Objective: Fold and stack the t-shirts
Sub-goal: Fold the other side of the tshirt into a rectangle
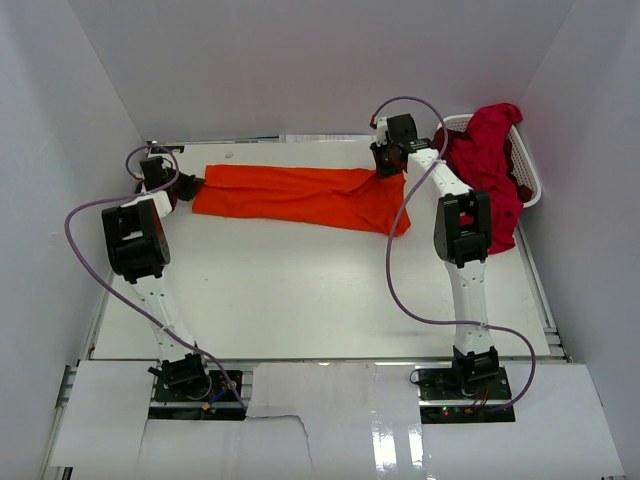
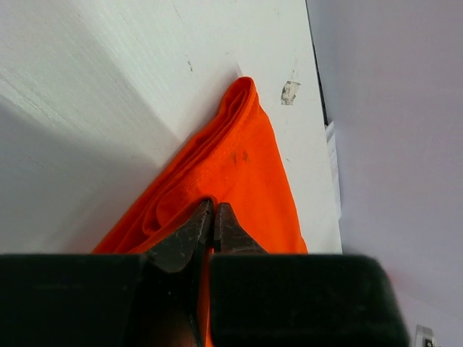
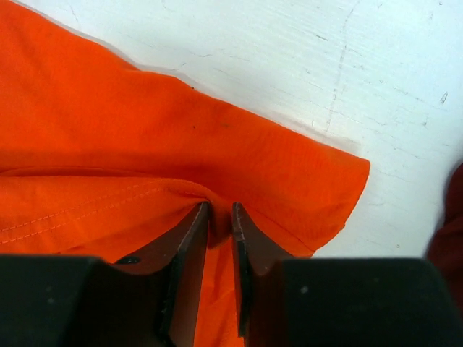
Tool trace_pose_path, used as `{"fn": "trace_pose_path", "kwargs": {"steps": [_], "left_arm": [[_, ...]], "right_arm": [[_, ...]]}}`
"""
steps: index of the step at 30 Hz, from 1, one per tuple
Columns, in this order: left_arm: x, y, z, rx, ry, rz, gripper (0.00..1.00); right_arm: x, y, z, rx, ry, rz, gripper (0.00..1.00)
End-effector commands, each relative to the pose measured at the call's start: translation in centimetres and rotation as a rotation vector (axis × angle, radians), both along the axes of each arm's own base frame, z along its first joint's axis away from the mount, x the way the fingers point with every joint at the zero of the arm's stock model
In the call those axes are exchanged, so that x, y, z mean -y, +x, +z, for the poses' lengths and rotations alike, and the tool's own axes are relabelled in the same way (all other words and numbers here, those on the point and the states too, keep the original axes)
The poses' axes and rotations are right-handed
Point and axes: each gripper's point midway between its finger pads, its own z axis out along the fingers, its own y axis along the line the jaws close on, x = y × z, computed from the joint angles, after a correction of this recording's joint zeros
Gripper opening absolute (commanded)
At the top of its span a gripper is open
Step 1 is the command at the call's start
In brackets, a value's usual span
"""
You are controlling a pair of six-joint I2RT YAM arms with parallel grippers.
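The orange t-shirt (image 1: 300, 196) lies stretched in a long folded band across the far part of the table. My left gripper (image 1: 188, 184) is shut on its left end; in the left wrist view the jaws (image 2: 213, 210) pinch the orange cloth (image 2: 239, 166). My right gripper (image 1: 388, 168) is opening at its right end; in the right wrist view the jaws (image 3: 220, 213) are parted around a fold of the orange cloth (image 3: 145, 137). A crimson red shirt hangs out of the basket at the far right.
The white plastic laundry basket (image 1: 528, 178) stands at the far right, close behind my right arm. White walls close in the table on the left, back and right. The table surface (image 1: 300, 290) is white.
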Motion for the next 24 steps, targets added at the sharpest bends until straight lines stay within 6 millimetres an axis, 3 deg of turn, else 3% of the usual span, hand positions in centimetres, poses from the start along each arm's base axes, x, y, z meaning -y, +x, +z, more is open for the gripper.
{"fn": "trace_pose_path", "kwargs": {"steps": [1, 7, 13, 19, 24], "left_arm": [[0.3, 0.5, 1.9, 0.058, -0.002, -0.017, 0.14], [0.2, 0.4, 3.0, 0.08, 0.009, -0.002, 0.2], [0.1, 0.7, 4.4, 0.115, 0.02, 0.006, 0.32], [0.3, 0.6, 5.7, 0.194, 0.0, 0.017, 0.34], [0.5, 1.0, 8.0, 0.269, 0.008, 0.0, 0.37]], "right_arm": [[0.7, 1.0, 0.1, 0.038, 0.008, -0.024, 0.27], [0.4, 0.6, 0.2, 0.043, 0.03, -0.023, 0.34], [0.2, 0.4, 0.2, 0.04, 0.036, -0.017, 0.39], [0.2, 0.6, 0.6, 0.054, 0.041, -0.018, 0.44], [0.5, 1.2, 1.8, 0.092, 0.04, -0.036, 0.49]]}}
